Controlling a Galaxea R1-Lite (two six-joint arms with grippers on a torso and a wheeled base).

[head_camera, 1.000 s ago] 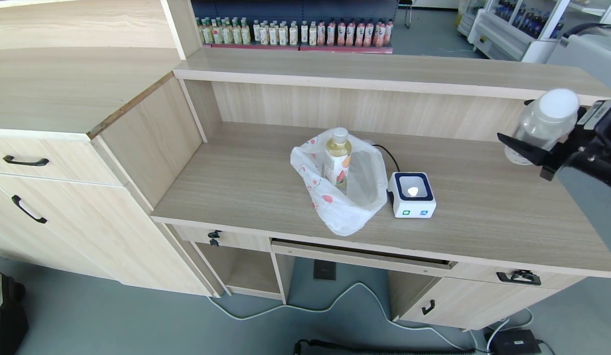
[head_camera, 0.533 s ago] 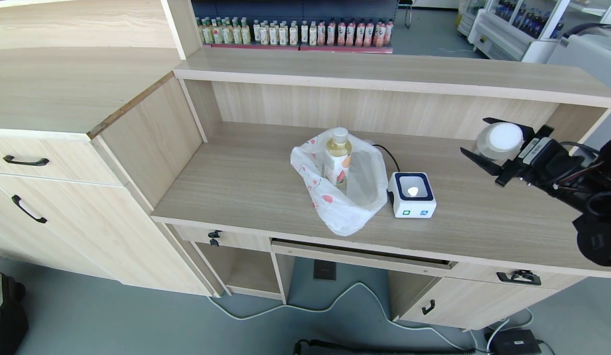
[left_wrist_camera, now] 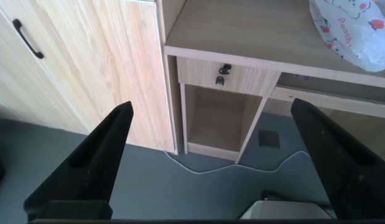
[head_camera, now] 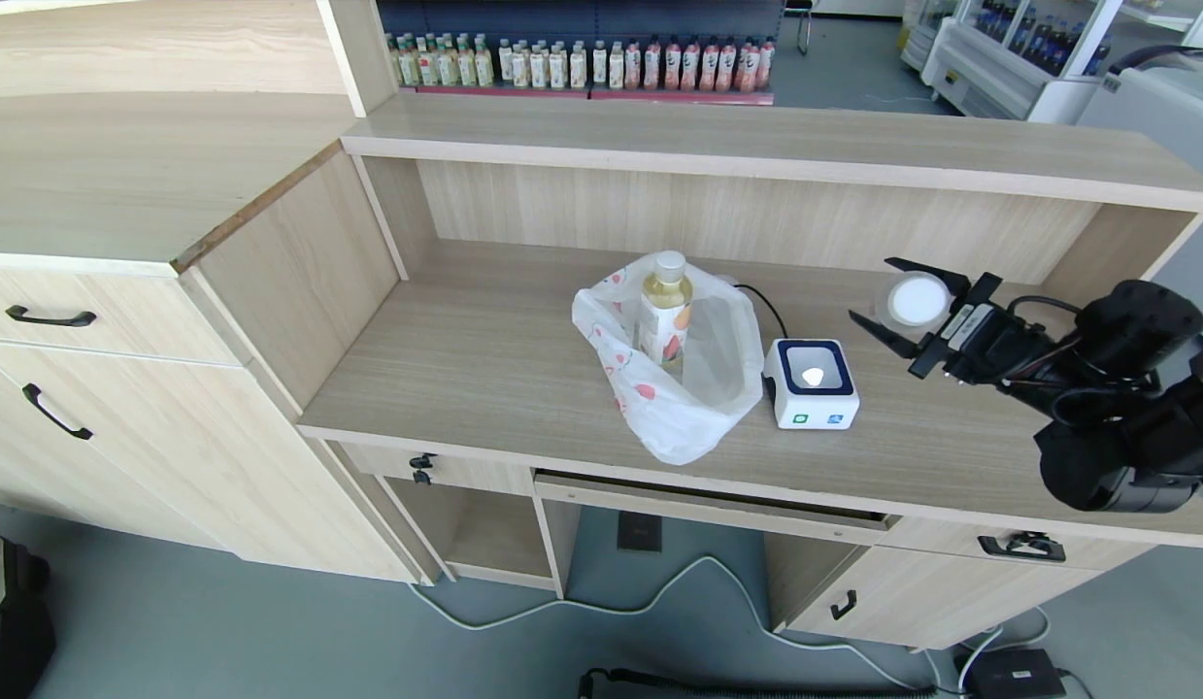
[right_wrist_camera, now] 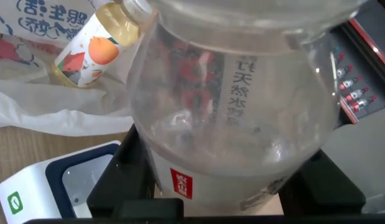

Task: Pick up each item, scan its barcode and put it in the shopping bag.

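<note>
My right gripper [head_camera: 900, 303] is shut on a clear bottle [head_camera: 918, 299] with a white cap, held well above the counter to the right of the scanner [head_camera: 811, 382]. In the right wrist view the clear bottle [right_wrist_camera: 236, 106] sits between the dark fingers [right_wrist_camera: 127, 180], its printed label facing the camera, with the scanner [right_wrist_camera: 68, 186] close below. A white shopping bag [head_camera: 679, 388] stands left of the scanner with a yellow tea bottle [head_camera: 665, 316] upright in it. My left gripper [left_wrist_camera: 211, 162] hangs open over the floor, in front of the counter's left end.
The wooden counter [head_camera: 951, 427] has a back wall and an upper shelf [head_camera: 756, 136] overhead. A black cable [head_camera: 761, 301] runs from the scanner behind the bag. A tall cabinet [head_camera: 125, 369] with drawers stands on the left.
My right arm has come down and moved left with the clear bottle, from the upper shelf's height to still well above the counter beside the scanner. Bag and scanner have not moved.
</note>
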